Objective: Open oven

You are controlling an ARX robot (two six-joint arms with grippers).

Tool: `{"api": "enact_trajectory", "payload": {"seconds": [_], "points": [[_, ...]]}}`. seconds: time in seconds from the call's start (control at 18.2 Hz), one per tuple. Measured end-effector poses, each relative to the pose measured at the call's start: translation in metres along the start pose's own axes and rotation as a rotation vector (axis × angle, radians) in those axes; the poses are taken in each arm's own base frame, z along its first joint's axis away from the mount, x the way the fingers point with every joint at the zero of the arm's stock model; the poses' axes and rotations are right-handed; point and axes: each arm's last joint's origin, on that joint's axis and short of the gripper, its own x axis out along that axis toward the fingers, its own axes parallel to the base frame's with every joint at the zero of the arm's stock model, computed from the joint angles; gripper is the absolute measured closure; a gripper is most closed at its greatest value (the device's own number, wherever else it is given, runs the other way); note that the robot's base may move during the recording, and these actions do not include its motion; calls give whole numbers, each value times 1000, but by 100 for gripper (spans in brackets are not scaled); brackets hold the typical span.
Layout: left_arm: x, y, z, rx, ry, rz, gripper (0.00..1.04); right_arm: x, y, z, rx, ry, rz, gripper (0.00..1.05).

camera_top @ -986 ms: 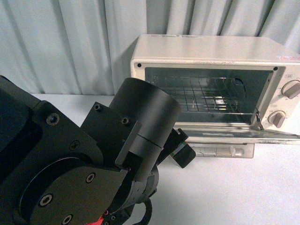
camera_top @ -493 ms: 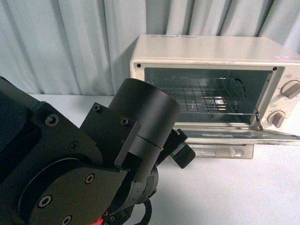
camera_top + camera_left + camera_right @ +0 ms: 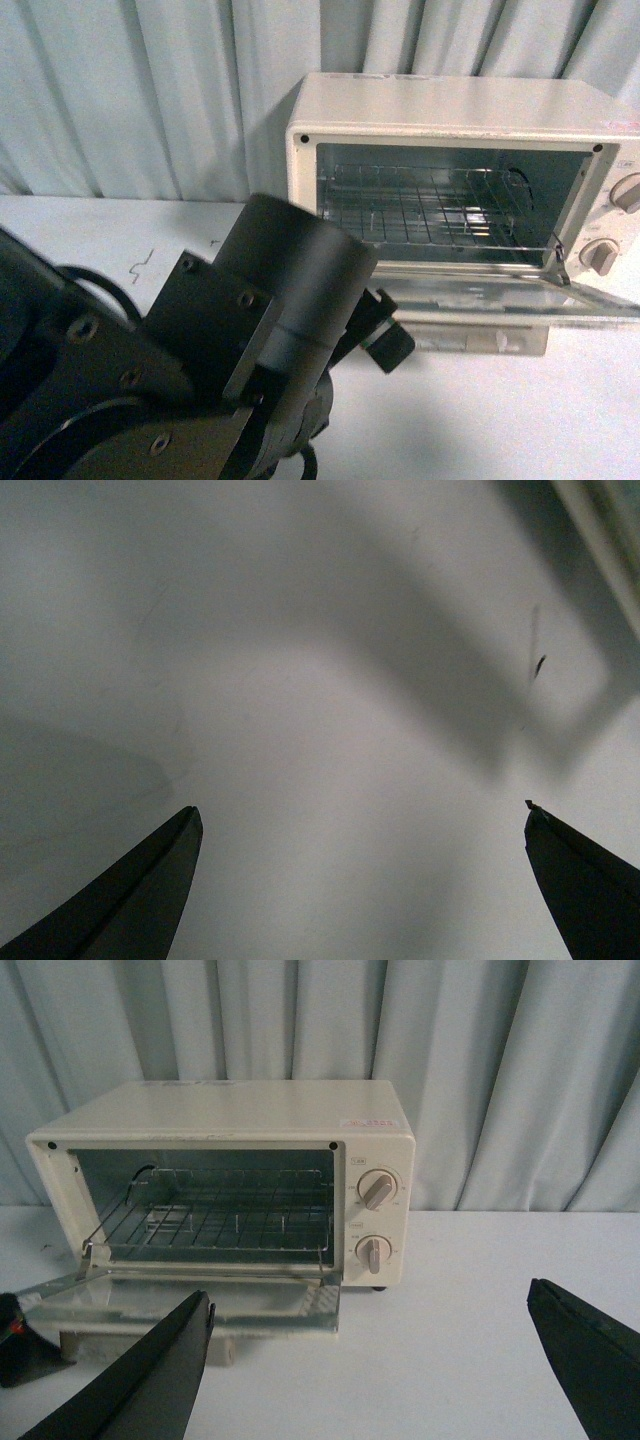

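The cream-white oven [image 3: 450, 110] stands on the white table at the back right, in front of the curtain. Its glass door [image 3: 500, 305] is folded most of the way down, baring the wire rack [image 3: 420, 210] inside. Two round knobs [image 3: 378, 1190] sit on its control panel. In the right wrist view the oven [image 3: 240, 1110] faces me, door [image 3: 190, 1305] lowered. My right gripper [image 3: 370, 1300] hangs open in front of it, touching nothing. My left gripper [image 3: 360, 815] is open over bare table, nothing between its fingers. The left arm's black body [image 3: 200, 360] fills the front view's lower left.
A pale curtain [image 3: 130, 90] hangs behind the table. White tabletop [image 3: 480, 1340] stretches in front of and beside the oven. A small dark mark [image 3: 538, 665] lies on the table in the left wrist view.
The front view has shifted: the left arm's body sits lower and further left in the frame. The oven door has swung further down.
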Motion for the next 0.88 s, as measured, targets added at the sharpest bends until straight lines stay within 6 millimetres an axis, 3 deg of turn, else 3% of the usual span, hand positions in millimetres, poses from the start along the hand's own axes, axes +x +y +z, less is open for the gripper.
{"api": "enact_trajectory", "payload": {"seconds": [0.11,0.49,0.88], "points": [[-5,21,-11,22,10,-13,7,0,0,0,0,0,0,6],[-25,48,-30,16,-2,-85,7,0,0,0,0,0,0,6],[-70,99,-55,-109,-111,-34,7,0,0,0,0,0,0,6]]}}
